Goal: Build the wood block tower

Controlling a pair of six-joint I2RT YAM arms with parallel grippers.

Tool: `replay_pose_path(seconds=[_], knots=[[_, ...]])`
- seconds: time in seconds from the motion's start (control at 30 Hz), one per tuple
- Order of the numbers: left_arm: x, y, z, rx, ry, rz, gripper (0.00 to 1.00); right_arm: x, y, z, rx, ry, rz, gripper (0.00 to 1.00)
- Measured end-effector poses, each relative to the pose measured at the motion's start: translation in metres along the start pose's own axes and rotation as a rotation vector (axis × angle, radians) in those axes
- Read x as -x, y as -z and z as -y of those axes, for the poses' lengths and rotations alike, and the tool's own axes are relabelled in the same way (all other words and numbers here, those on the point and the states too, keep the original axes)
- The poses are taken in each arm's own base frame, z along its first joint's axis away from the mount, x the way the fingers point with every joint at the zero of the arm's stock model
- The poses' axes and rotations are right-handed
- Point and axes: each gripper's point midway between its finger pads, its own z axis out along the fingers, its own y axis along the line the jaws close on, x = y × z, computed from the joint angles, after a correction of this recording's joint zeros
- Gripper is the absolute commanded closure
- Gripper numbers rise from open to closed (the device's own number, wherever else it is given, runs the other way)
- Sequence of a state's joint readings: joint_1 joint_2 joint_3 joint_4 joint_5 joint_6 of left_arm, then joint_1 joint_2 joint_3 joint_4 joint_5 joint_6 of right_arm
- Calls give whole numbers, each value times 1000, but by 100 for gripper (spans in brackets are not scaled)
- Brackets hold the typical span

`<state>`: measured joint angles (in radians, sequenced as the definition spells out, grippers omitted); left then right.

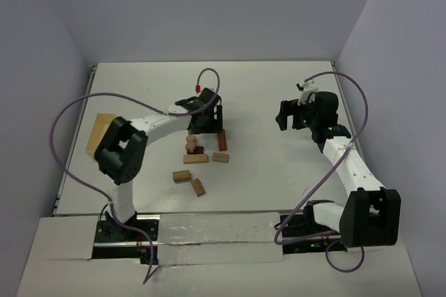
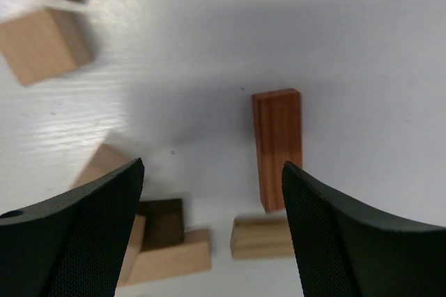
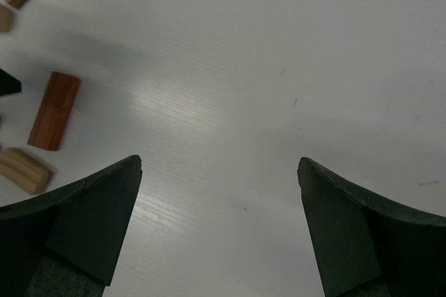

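While the left hand hangs over the middle of the surface, its jaws stand wide apart with nothing between them. The left wrist view shows both fingers clear of every block. Read the top view as a dial, with the far edge at 12 o'clock. The tower stands just at 7 o'clock of that hand: a small stack, a dark brick low and a tan one on top, partly hidden by one finger in the wrist view. A reddish-brown block lies flat at 3 o'clock of the tower, near it but apart. Loose tan wood blocks lie from 4 to 6 o'clock of the tower, two just beside it and two nearer the arm bases. A pale wooden box sits at the 9 o'clock edge of the surface. The right hand, at 3 o'clock and well apart from the blocks, is released, its jaws spread over the surface and holding nothing.
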<state>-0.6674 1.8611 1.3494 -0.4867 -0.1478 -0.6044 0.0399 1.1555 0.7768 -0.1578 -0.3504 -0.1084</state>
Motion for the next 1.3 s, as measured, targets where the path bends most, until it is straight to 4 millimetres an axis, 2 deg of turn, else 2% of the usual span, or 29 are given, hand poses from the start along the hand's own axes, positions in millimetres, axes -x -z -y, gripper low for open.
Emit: replay_pose_path(seconds=[0.13, 0.23, 0.3, 0.37, 0.43, 0.53, 0.63, 0.7, 1.03, 1.3], knots=[[56, 57, -34, -129, 61, 153, 11, 8, -3, -56, 149, 130, -8, 0], [78, 97, -56, -175, 57, 259, 11, 15, -4, -105, 279, 232, -10, 2], [81, 115, -59, -223, 35, 293, 12, 14, -5, -139, 361, 305, -23, 6], [79, 124, -60, -285, 17, 299, 13, 7, -9, -171, 425, 390, -46, 11], [72, 125, -67, -322, 11, 281, 13, -11, -15, -206, 495, 481, -90, 15], [63, 121, -86, -333, 19, 256, 14, -53, -21, -249, 592, 602, -188, 20], [47, 119, -85, -359, -5, 223, 14, -86, -29, -262, 623, 661, -279, 24], [39, 119, -84, -372, -23, 211, 14, -95, -38, -263, 616, 675, -318, 24], [38, 124, -83, -386, -73, 225, 15, -98, -81, -280, 604, 686, -353, 23], [37, 120, -87, -372, -77, 219, 15, -110, -94, -285, 613, 692, -391, 23]])
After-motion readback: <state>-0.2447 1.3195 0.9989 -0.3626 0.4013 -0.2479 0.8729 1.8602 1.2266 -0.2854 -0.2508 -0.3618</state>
